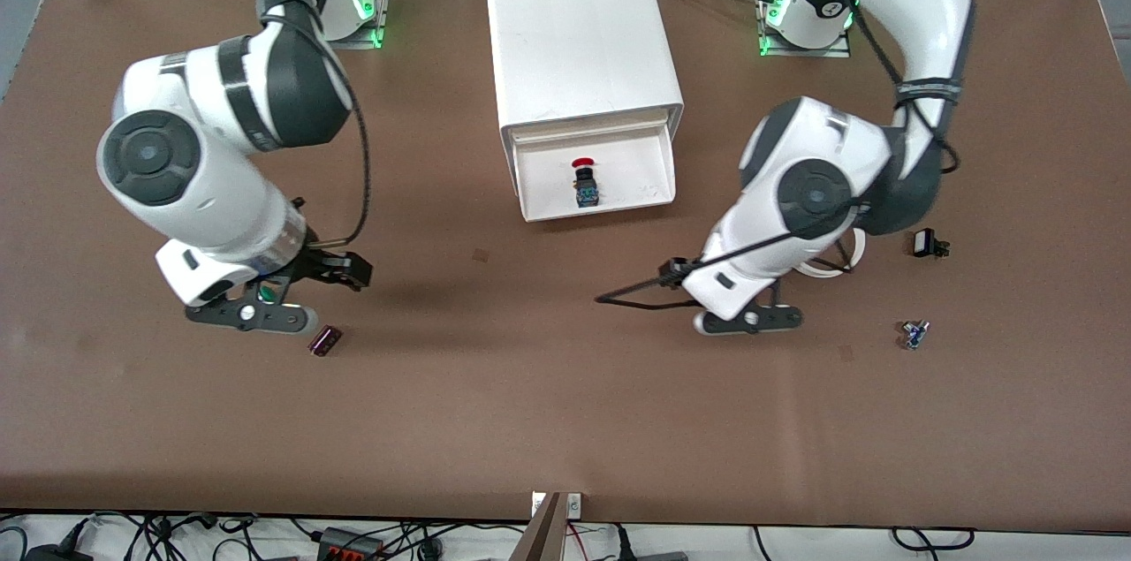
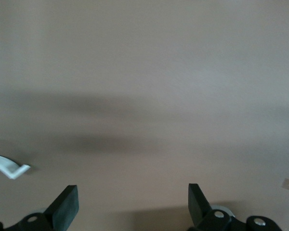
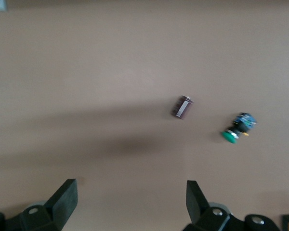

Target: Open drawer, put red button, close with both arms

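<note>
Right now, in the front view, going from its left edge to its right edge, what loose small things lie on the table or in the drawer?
Dark purple part → red button in the open drawer → small blue part → small black part.

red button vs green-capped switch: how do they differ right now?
Cap: the red button has a red cap; the green-capped switch has a green one. Place: the red button lies in the open drawer; the green-capped switch lies on the bare table, under the right arm's wrist, beside a small dark block. Both lie on their sides and have a blue base, untouched.
</note>
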